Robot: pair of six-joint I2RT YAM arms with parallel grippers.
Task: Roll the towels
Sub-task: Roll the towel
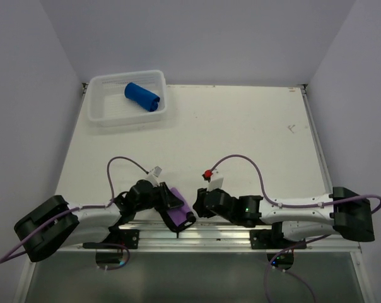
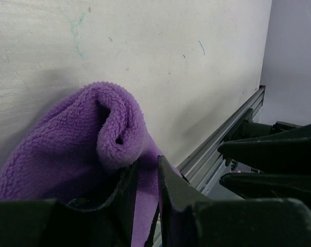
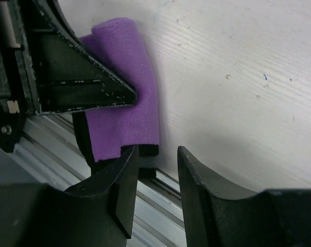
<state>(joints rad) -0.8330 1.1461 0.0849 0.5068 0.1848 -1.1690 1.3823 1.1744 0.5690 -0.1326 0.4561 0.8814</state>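
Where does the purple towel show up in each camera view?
Top external: purple towel at the table's near edge, left of centre.
Left wrist: purple towel fills the lower left, folded over.
Right wrist: purple towel lies upper left of centre.
Shared landmark: the metal rail right beside it.

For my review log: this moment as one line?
blue towel: rolled, in white bin | purple towel: near edge | left tool: pinching it | right tool: open

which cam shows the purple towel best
Right wrist: the purple towel shows most of its length there, down to the dark edge at its near end. Left wrist shows only its curled end, close up and cropped. Top external shows just a small, partly covered purple patch.
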